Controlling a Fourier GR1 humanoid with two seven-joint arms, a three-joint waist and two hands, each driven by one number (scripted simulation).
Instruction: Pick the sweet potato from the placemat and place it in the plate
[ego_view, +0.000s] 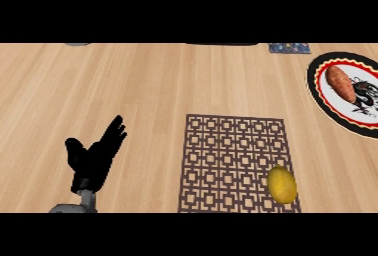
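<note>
- Our left hand (94, 157) rests open at the lower left, fingers up.
- We see bare counter (148, 85) around it.
- We see the sweet potato (341, 84) on the plate (319, 95) at the right edge.

No readable text anywhere (plate shows only drawing).

We have a single view, taken from the robot's head and facing steeply down onto the wooden surface (111, 90). It sits fairly close: the placemat (236, 160) fills the middle toward 6 o'clock and is cut by the lower edge, the plate (319, 90) is cropped at 3 o'clock, and the left robot hand (92, 160) enters at 7 o'clock. We have no second view to compare
</note>
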